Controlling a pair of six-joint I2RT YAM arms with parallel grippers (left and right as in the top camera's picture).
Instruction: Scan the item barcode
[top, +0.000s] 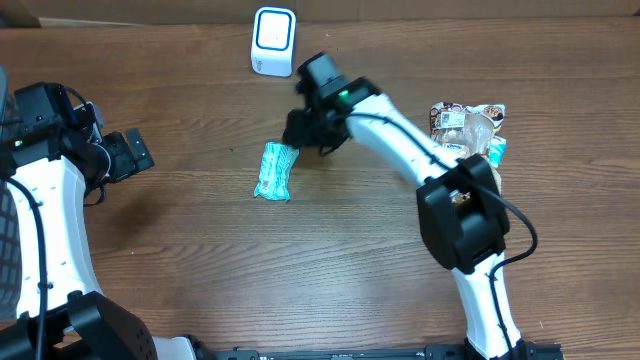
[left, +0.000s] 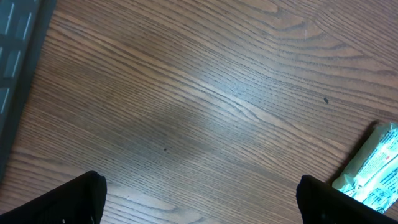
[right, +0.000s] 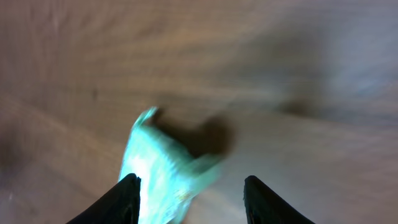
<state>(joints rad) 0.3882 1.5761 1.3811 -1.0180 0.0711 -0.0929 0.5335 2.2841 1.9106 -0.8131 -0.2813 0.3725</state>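
The item, a teal plastic packet (top: 273, 172), lies flat on the wooden table near the middle. My right gripper (top: 303, 133) hovers just past its far end, jaws apart. In the right wrist view the picture is blurred; the packet (right: 158, 168) lies below, beside the left finger (right: 127, 199), and the right gripper (right: 193, 182) is open with neither finger visibly pressing on it. The white barcode scanner (top: 273, 40) stands at the table's far edge. My left gripper (top: 133, 152) is at the far left, wide open (left: 199, 182) over bare wood, with the packet's end (left: 373, 171) off to its right.
Several snack packages (top: 466, 125) lie in a heap at the right, beside the right arm's upper links. A grey ribbed object (left: 15, 56) runs along the table's left edge.
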